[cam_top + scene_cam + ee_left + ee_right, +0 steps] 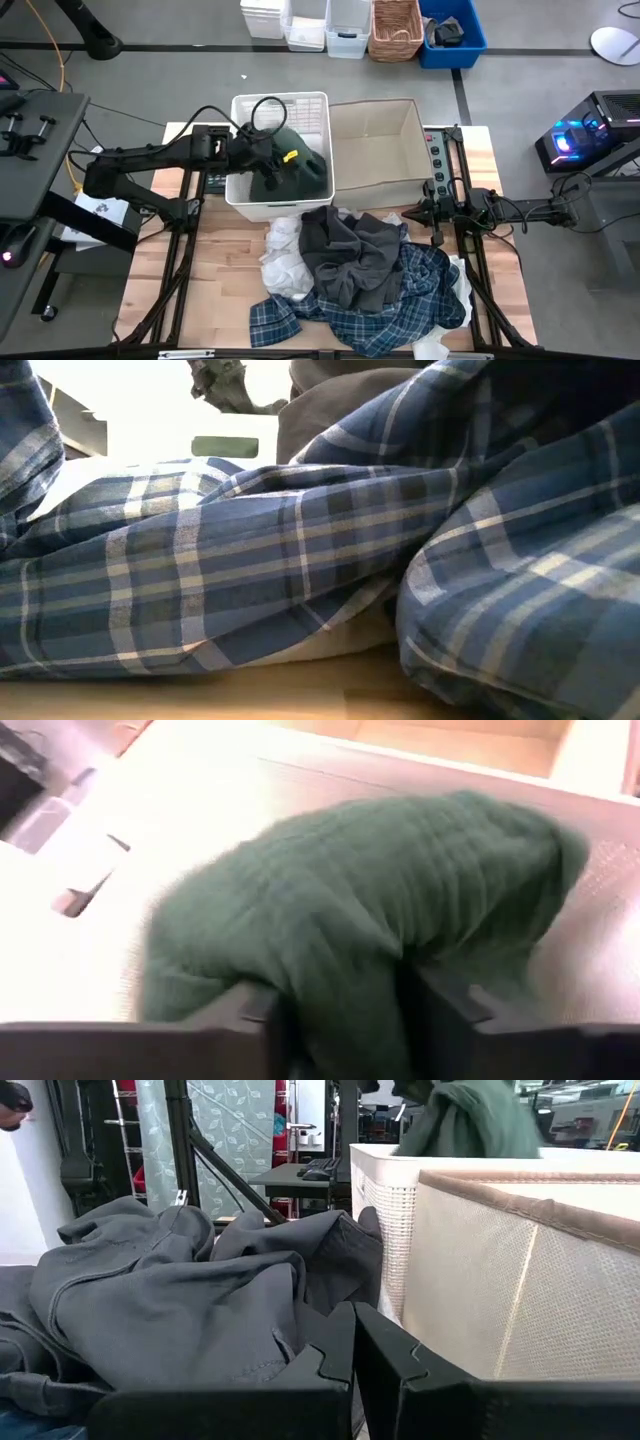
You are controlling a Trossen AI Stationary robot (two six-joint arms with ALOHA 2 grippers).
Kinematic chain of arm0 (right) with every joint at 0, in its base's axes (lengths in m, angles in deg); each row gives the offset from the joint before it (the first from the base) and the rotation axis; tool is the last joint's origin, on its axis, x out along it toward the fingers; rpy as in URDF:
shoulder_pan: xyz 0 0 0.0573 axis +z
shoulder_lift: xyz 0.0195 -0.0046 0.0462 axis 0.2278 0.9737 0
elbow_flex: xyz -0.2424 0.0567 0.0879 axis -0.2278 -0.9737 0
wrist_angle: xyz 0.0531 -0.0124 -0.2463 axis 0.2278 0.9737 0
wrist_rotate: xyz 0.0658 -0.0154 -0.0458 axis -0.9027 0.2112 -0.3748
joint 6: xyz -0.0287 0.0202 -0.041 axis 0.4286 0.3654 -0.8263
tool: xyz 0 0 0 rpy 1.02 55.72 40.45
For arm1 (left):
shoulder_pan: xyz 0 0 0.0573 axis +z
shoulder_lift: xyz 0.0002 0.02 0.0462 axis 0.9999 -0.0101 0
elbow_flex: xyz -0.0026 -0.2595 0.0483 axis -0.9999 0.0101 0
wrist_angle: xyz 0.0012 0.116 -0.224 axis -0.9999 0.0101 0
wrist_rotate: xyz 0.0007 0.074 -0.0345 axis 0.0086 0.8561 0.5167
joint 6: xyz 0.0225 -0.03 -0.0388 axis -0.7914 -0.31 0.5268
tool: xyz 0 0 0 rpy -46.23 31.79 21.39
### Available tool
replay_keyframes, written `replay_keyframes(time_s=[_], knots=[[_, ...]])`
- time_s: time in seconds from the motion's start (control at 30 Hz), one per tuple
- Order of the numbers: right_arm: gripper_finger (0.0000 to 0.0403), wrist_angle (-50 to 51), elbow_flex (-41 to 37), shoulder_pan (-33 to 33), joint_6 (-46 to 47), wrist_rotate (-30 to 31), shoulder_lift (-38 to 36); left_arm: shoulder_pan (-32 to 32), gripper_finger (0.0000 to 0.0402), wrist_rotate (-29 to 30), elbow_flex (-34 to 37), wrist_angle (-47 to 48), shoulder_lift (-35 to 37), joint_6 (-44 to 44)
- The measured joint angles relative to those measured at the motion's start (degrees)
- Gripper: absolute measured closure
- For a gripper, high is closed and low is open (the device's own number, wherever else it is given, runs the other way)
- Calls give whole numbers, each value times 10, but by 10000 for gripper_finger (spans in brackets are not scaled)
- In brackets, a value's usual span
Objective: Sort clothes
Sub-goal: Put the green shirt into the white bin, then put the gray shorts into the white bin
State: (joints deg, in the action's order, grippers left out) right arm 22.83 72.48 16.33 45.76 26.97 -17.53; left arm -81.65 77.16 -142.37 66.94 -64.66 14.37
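Observation:
My left gripper (268,155) is over the white plastic basket (300,100) and is opening on the dark green garment (295,172), which also shows in the left wrist view (370,890) and above the basket rim in the right wrist view (465,1120). The dark grey garment (350,250), the blue-and-white plaid shirt (400,300) and white pieces (285,262) lie heaped on the table's near half. My right gripper (428,212) is shut and empty at the table's right, beside the beige fabric box (375,150). My left gripper has a bunched fold of the dark green garment (345,990) between its two fingers (262,1015). The fingers come from the table's left and slant down. The garment hangs below them into the basket; I cannot tell whether its lower end rests on the basket floor.
The basket and the beige box stand side by side at the table's far middle. A power strip (436,160) lies along the right rail. Bins and a wicker basket (396,28) stand on the floor beyond the table. The plaid shirt (300,560) fills the low view.

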Motion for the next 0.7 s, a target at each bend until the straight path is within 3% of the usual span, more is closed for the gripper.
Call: replay_keyframes(time_s=[0.13,0.27,0.37,0.47,0.53,0.6,0.7], knots=[[402,0,0,0,0,0,0,-4,157,-24,-29,12,0,-13],[402,0,0,0,0,0,0,-2,108,-18,-89,24,1,-43],[402,0,0,0,0,0,0,-3,99,-67,-133,24,1,-35],[402,0,0,0,0,0,0,-13,98,-191,-155,2,2,0],[402,0,0,0,0,0,0,-41,98,-244,-155,-18,-1,5],[402,0,0,0,0,0,0,-86,97,-242,-153,-22,-14,-29],[402,0,0,0,0,0,0,-151,97,-179,-152,-22,-62,-120]])
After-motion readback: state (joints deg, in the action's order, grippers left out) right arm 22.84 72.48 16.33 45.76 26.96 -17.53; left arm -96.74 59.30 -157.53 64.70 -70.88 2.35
